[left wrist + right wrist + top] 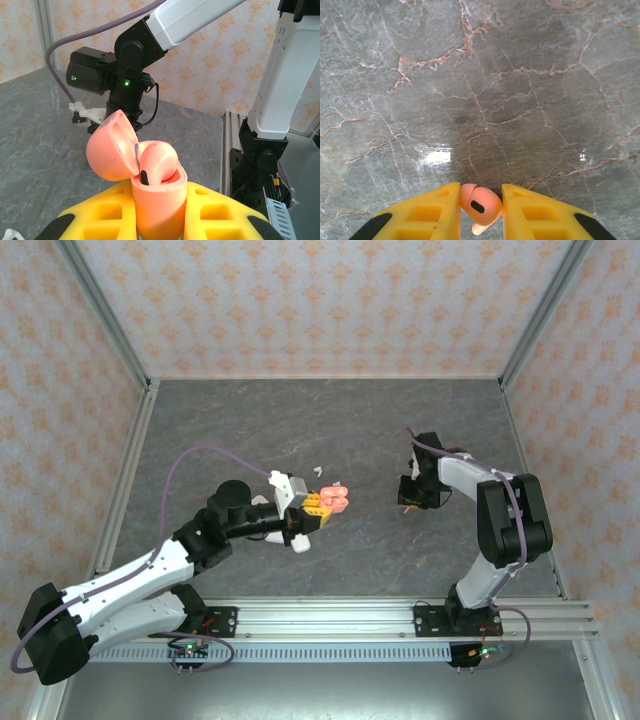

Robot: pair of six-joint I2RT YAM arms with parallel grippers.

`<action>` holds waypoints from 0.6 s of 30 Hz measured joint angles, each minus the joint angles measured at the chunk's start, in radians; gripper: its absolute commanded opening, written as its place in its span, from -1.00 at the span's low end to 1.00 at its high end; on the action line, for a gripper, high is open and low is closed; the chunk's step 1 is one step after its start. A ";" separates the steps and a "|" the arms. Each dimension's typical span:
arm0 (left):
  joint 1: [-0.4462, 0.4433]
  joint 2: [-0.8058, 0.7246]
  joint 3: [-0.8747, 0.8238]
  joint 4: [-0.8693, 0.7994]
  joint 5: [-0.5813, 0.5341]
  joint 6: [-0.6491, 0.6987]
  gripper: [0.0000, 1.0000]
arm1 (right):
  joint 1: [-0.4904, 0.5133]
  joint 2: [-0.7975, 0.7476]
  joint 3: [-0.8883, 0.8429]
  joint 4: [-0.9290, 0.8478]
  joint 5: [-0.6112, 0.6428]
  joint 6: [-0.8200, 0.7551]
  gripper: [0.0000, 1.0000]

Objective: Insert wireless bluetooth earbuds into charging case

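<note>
Left of centre, the left gripper [322,504] pinches the coral case [159,200] between its yellow fingers. The lid is hinged open and one earbud [159,161] is already seated inside. To the right, well apart from the case, the right gripper [408,493] hangs over the table [485,100], its fingers nipping the second coral earbud [481,205] by the head. Which way its stem points is hard to read. To seat it well, I would keep the case steady, bring the bud above the free socket, line the stem up with the hole, lower it straight, and release only once it sits.
</note>
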State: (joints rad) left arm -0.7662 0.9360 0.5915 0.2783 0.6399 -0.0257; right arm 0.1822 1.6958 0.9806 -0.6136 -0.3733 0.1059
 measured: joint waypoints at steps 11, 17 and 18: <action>0.000 0.005 -0.037 0.053 -0.021 -0.028 -1.00 | 0.009 -0.205 -0.045 0.037 -0.028 -0.050 -0.54; 0.000 0.045 -0.048 0.132 -0.021 -0.076 -1.00 | 0.090 -0.491 -0.082 0.050 -0.049 -0.106 -0.54; 0.000 0.053 -0.049 0.146 -0.021 -0.083 -1.00 | 0.108 -0.543 -0.085 0.054 -0.056 -0.115 -0.54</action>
State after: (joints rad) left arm -0.7662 0.9894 0.5423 0.4248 0.6189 -0.1085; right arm 0.2901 1.1530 0.8951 -0.5594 -0.4290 -0.0090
